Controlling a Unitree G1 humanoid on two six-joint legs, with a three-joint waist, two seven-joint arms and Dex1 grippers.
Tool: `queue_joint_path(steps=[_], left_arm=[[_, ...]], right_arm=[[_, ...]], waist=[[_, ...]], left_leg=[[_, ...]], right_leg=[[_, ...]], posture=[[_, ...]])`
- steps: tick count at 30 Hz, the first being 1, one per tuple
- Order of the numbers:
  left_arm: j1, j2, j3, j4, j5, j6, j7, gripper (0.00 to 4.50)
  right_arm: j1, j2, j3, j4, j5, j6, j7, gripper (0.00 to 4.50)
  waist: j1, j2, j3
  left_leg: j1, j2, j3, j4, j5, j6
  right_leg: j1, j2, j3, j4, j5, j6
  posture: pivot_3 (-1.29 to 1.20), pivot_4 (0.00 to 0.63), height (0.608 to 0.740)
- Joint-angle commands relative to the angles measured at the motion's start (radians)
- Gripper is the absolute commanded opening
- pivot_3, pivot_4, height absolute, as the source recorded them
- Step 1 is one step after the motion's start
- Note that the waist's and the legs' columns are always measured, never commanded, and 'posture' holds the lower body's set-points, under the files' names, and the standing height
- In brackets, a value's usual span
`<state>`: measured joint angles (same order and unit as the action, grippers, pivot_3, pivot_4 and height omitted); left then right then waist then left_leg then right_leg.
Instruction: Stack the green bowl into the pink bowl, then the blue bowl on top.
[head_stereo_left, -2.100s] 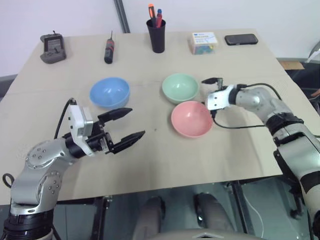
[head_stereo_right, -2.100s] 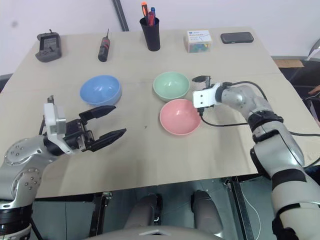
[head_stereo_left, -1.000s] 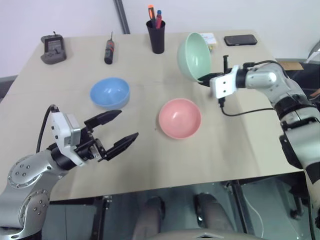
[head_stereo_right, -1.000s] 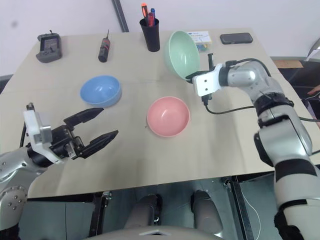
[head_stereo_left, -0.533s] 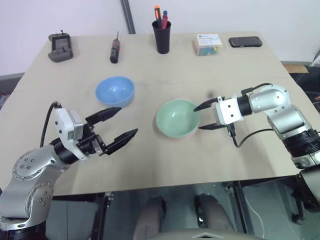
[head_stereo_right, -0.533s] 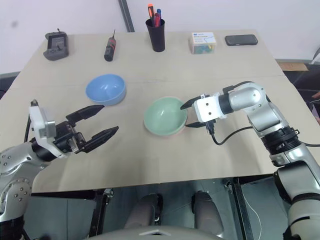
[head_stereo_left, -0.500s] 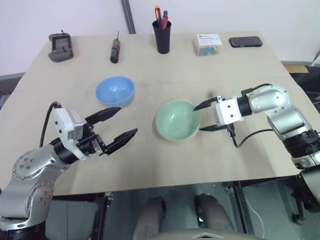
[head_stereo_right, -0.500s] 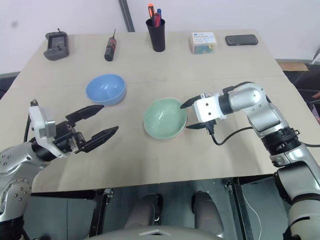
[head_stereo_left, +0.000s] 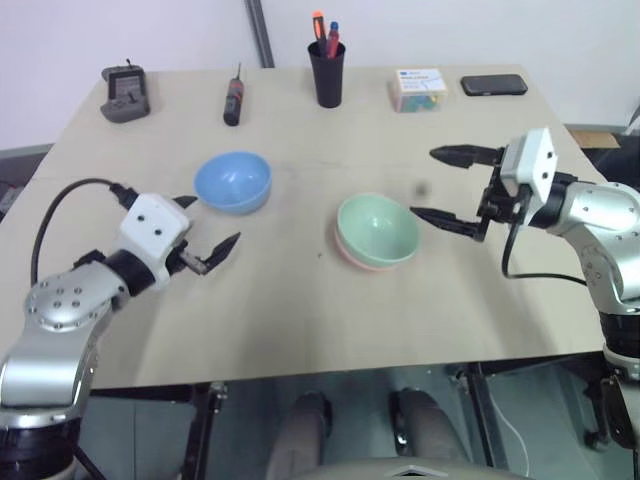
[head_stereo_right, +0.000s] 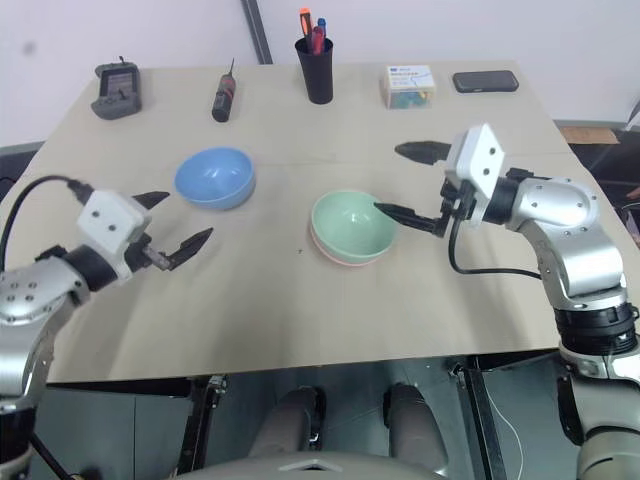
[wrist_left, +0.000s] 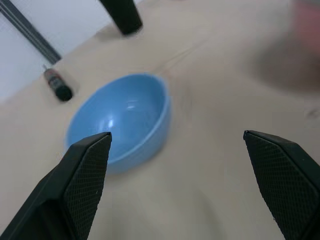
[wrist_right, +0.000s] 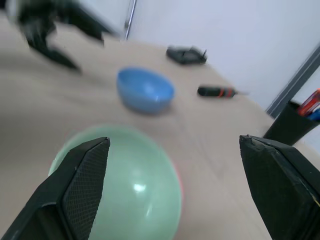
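The green bowl (head_stereo_left: 377, 228) sits nested upright inside the pink bowl (head_stereo_left: 350, 257), whose rim peeks out below it at mid-table. To their left, the blue bowl (head_stereo_left: 232, 181) stands alone. My right gripper (head_stereo_left: 428, 183) hovers open just right of the nested pair, fingers spread wide and holding nothing. In the right wrist view the green bowl (wrist_right: 125, 185) lies ahead of the fingers with the blue bowl (wrist_right: 145, 90) beyond. My left gripper (head_stereo_left: 208, 228) is open near the blue bowl's front left. The left wrist view looks at the blue bowl (wrist_left: 120, 117) between its empty fingers.
Along the table's far edge stand a grey device (head_stereo_left: 125, 92), a screwdriver (head_stereo_left: 233, 100), a black pen cup (head_stereo_left: 327, 75), a small box (head_stereo_left: 418, 87) and a phone (head_stereo_left: 493, 85). Bare tabletop lies in front of the bowls.
The right gripper brought the green bowl down into the pink bowl, let it go, and drew back to the right. The left gripper rolled and moved toward the blue bowl.
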<state>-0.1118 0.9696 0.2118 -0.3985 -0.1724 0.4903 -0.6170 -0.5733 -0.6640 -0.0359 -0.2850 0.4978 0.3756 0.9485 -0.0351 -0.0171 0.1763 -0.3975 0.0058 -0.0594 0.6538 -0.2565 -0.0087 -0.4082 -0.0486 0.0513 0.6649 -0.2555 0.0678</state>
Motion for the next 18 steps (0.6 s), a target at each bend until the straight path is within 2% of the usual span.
queue_joint_path(steps=[1,5,8,14,17,18], left_arm=[[-0.099,0.050,-0.084,0.028,0.092,0.021,-0.009,4.50],[-0.222,0.075,-0.217,0.101,0.176,0.066,-0.045,4.50],[-0.354,0.033,-0.322,0.205,0.241,0.087,-0.054,4.50],[-0.471,-0.009,-0.408,0.362,0.308,0.086,-0.083,4.50],[-0.504,-0.027,-0.430,0.419,0.330,0.060,-0.093,3.74],[-0.510,-0.033,-0.437,0.428,0.334,0.053,-0.102,3.28]], right_arm=[[-0.007,-0.006,-0.046,-0.077,0.049,0.042,-0.035,4.36],[0.001,-0.011,-0.043,-0.112,0.056,0.059,-0.049,4.36],[0.006,-0.010,-0.035,-0.140,0.049,0.062,-0.062,4.36],[0.017,-0.017,-0.031,-0.173,0.049,0.071,-0.074,4.36],[0.023,-0.018,-0.041,-0.189,0.063,0.086,-0.079,4.39],[0.023,-0.014,-0.046,-0.194,0.070,0.090,-0.084,4.39]], waist=[[-0.001,0.000,0.000],[-0.003,0.000,0.000],[-0.001,0.000,0.000],[-0.005,-0.001,0.001],[-0.004,-0.001,0.001],[-0.004,-0.001,0.001]], left_leg=[[0.000,0.000,0.000,0.000,0.000,0.000],[-0.001,0.000,0.002,0.000,0.000,0.000],[-0.002,0.000,0.001,0.000,0.000,0.000],[-0.003,0.000,0.002,0.000,0.000,0.000],[-0.003,0.000,0.001,0.000,0.000,0.000],[-0.003,0.000,0.001,0.001,0.000,0.000]], right_leg=[[0.000,0.000,0.000,0.000,0.000,0.000],[0.000,0.000,0.001,-0.001,0.000,0.000],[-0.001,0.000,0.000,-0.002,0.000,0.000],[-0.001,0.000,0.001,-0.002,0.000,0.000],[-0.001,0.000,0.000,-0.001,0.000,0.000],[-0.001,0.000,0.000,-0.001,0.000,0.000]], posture=[[0.00,0.150,0.740],[0.00,0.150,0.740],[0.00,0.150,0.740],[0.00,0.150,0.740],[0.00,0.150,0.740],[0.00,0.150,0.740]])
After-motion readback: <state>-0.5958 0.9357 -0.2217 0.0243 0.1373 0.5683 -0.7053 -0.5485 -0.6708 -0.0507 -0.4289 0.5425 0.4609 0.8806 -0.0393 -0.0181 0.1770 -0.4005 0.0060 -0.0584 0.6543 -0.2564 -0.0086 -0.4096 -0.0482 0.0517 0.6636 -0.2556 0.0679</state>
